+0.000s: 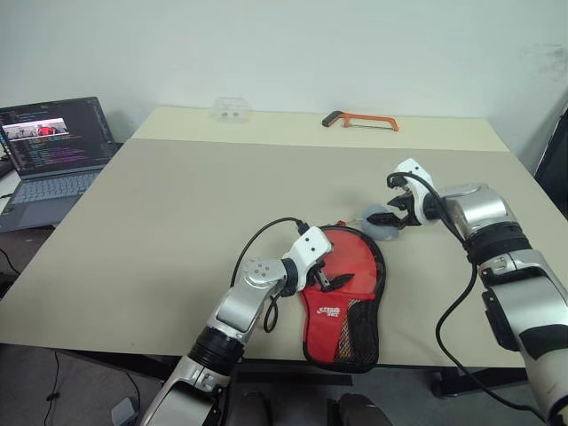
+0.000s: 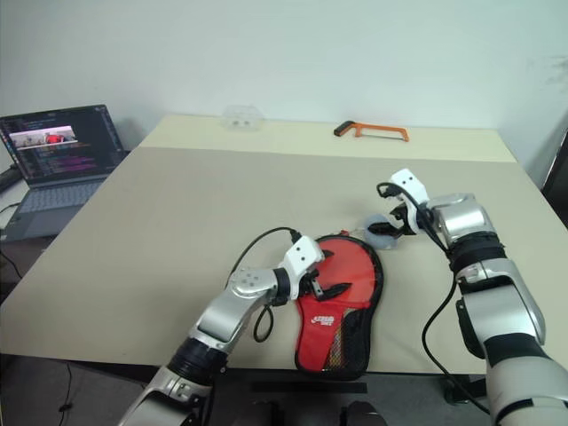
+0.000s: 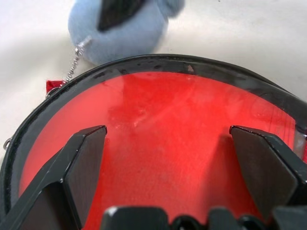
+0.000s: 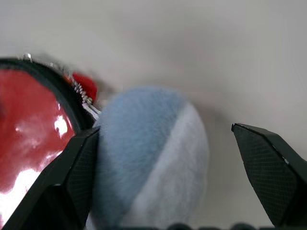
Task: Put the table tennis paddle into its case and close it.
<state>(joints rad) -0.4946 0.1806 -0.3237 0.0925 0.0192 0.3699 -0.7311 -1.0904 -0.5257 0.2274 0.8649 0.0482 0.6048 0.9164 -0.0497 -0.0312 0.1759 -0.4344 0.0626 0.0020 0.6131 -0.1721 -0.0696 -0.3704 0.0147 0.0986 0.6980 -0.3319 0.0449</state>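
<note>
The case lies flat near the front edge of the table, red side up, its long axis running from the robot toward the far side: the narrow mesh-pocket end with the white logo points at the near edge, the round end points away. Glossy red shows inside its black zipper edging at the round end; whether that is the table tennis paddle's rubber or the case's own panel I cannot tell, and no handle is visible.

The left gripper hangs over the round part, fingers spread wide and empty, their tips above the red surface with nothing between them.

The right gripper is just beyond the round end, jaws fully apart, straddling a blue-grey plush ball that hangs by a small bead chain from the case's edge. One finger looks to be touching the plush; the other stands clear, so it is not clamped
</note>
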